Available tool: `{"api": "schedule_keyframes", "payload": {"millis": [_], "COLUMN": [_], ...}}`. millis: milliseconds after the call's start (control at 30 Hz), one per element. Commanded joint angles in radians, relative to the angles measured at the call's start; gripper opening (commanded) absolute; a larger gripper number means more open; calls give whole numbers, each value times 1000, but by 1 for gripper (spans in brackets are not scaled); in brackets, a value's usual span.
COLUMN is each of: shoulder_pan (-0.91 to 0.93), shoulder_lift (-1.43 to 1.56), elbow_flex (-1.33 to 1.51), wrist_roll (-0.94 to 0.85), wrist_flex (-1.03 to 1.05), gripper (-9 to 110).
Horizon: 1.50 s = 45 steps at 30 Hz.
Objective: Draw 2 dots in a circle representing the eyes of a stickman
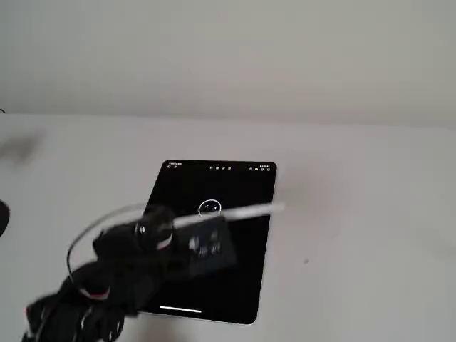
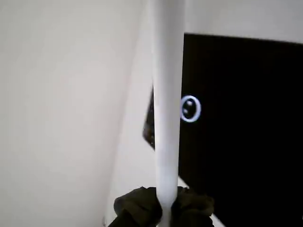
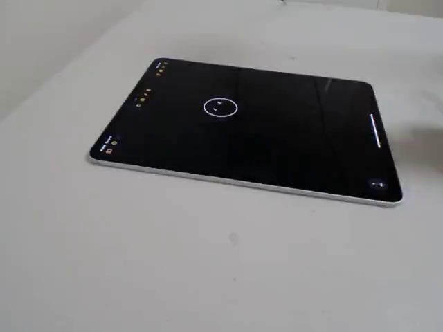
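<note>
Resting flat on the bench (image 3: 208, 277), my tablet (image 3: 297, 145) shows the circle (image 3: 221, 106) with both dots (image 3: 220, 106) inside. My hand (image 2: 163, 208), closed on the stylus (image 2: 166, 94), sits low in the wrist view; the circle lies just right of the shaft.

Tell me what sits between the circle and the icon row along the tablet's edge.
Nothing: in a fixed view, only bare black screen lies between the circle and the icon row on the tablet. The dots sit inside the circle.
</note>
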Motion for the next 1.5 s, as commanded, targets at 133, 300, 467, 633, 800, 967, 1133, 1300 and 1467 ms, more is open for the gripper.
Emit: {"api": "schedule_keyframes", "payload": {"millis": [133, 300, 467, 633, 800, 967, 1133, 1300, 1467], "shoulder_pan": [-28, 28, 69, 104, 100, 100, 100, 100, 100], "shoulder_lift": [468, 472, 472, 472, 472, 472, 472, 472, 472], "elbow_flex": [316, 437, 557, 572, 572, 572, 572, 572, 572], "wrist_roll": [18, 80, 83, 94, 91, 91, 91, 91, 91], "wrist_flex": [156, 178, 221, 219, 218, 218, 218, 218, 218], "gripper": [0, 0, 0, 0, 0, 0, 0, 0, 0]}}
